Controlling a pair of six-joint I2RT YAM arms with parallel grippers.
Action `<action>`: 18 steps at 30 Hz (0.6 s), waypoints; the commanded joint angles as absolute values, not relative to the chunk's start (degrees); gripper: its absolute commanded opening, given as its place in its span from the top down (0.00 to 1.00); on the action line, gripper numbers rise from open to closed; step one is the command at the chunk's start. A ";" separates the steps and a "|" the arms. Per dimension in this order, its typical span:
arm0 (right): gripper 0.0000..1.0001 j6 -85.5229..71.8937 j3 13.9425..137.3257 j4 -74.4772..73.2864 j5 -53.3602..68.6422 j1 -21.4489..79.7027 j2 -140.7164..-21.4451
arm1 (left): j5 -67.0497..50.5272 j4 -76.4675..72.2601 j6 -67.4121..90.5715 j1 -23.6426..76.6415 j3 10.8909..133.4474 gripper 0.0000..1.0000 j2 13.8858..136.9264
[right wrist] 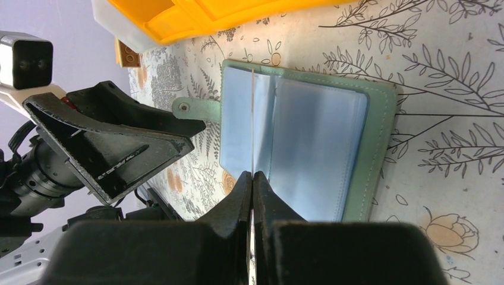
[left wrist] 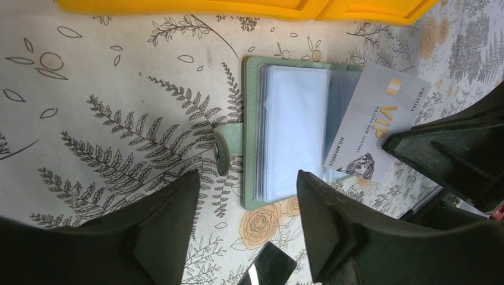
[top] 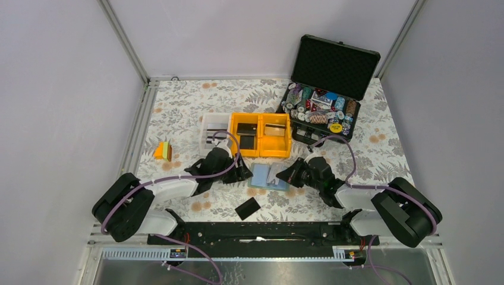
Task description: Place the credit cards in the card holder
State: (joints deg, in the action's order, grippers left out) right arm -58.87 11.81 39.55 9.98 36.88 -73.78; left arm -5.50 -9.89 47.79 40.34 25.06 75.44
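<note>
At frame centre, both arms reach low toward the open card holder; left gripper hovers half-open, empty; right gripper pinches a silver credit card edgewise.

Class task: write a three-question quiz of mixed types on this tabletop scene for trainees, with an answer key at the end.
1. True or false: the card holder lies open on the table.
2. Multiple choice: what is the right gripper pinching? A) a poker chip B) the silver VIP card C) the holder's strap
3. Fill in: the two joined bins just behind the holder are ___ in colour.

Key: 1 true; 2 B; 3 yellow.
</note>
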 commanded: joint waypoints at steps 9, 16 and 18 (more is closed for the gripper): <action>1.00 -62.68 12.87 51.12 13.64 36.17 -82.11 | -3.81 -10.73 46.37 40.17 28.20 0.62 78.08; 1.00 -65.96 11.13 56.91 14.81 36.17 -84.92 | -3.69 -10.96 46.14 40.12 28.23 0.88 79.20; 1.00 -67.09 10.73 57.86 14.41 36.21 -85.15 | -3.79 -11.28 46.26 40.12 28.02 0.93 79.46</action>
State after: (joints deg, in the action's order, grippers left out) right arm -64.29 11.75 51.70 13.91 36.51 -84.42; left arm -4.97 -9.52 46.72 40.34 26.33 78.78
